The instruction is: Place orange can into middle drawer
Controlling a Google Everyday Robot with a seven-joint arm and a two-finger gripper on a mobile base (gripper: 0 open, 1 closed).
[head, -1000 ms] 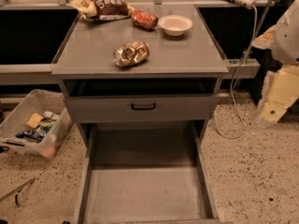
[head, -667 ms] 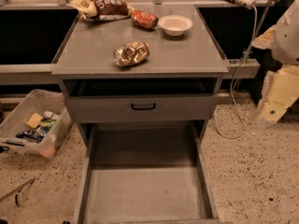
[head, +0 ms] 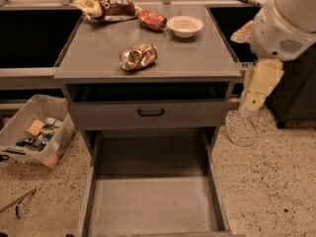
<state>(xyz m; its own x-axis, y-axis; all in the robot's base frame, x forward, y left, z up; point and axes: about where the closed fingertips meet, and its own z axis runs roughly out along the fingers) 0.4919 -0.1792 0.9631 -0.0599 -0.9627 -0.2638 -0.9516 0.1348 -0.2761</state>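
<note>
Noting orange can (head: 138,57) lying on its side near the middle of the cabinet top (head: 197,58), well apart from the gripper (head: 249,105). Seeing gripper hanging off the cabinet's right edge, pointing down; wide open. Seeing middle drawer (head: 148,206) pulled out below, floor bare. Logging red can (head: 152,20), white bowl (head: 184,25) and chip bag (head: 106,6) sitting along the back.

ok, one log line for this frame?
orange can: lying on cabinet top | middle drawer: pulled open, can not inside | gripper: right of cabinet, away from can
</note>
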